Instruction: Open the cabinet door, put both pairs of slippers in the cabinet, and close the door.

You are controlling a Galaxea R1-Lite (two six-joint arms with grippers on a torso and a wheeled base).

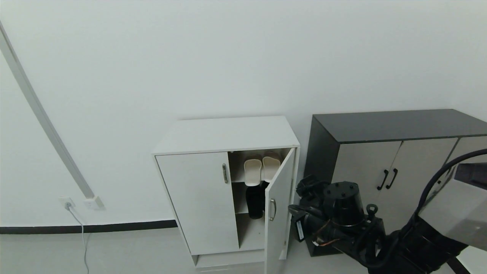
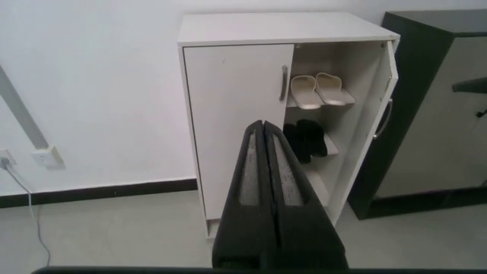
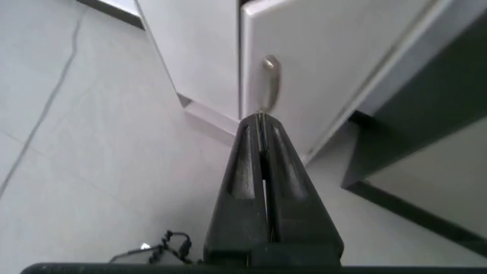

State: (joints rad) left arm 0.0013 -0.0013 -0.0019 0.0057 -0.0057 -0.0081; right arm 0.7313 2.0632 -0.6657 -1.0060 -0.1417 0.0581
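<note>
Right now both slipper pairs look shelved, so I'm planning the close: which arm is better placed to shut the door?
Right. The right gripper sits just before the handle of the open door, on its outer side. The left gripper hangs farther back, facing the cabinet front.

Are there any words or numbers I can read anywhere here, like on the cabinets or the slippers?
None. The white cabinet, beige slippers, black slippers, dark cabinet and wall socket show no writing that can be read.
</note>
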